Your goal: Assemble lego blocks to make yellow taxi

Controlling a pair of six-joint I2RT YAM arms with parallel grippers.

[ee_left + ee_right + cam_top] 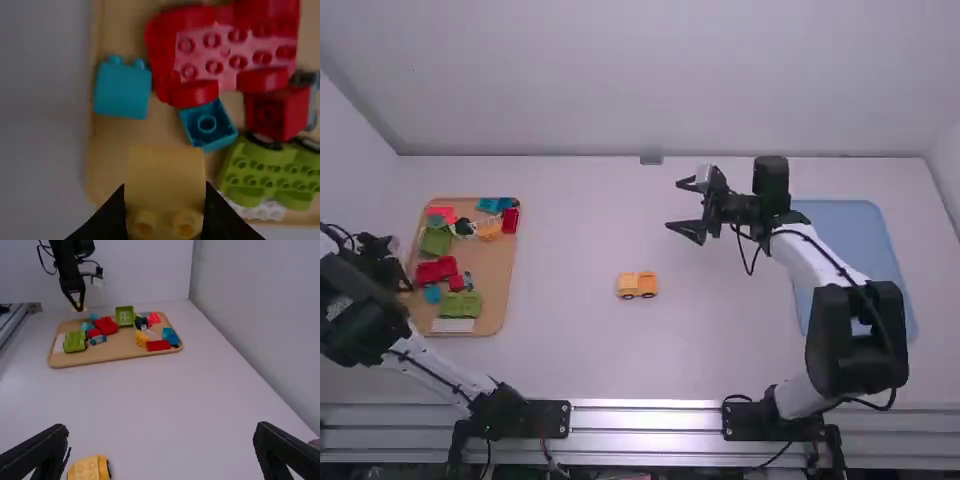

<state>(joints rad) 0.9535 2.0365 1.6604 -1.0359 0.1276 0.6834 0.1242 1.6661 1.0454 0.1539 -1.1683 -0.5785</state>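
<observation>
Gripping yellow studded plastic block [165, 177] in my left pincer [164, 197] above flat tan tray [498, 270], probably for yellow wheeled plastic base [637, 284] mid-table, handy for both arms; my right pincer [161, 429] gapes wide, likely to steady it.

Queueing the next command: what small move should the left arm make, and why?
I'd likely swing the left gripper toward the yellow wheeled base on the table: it holds a yellow block by the tray, well apart from that base.

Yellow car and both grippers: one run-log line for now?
left gripper: holding yellow block near tray | right gripper: open, empty | yellow car: on table
</observation>
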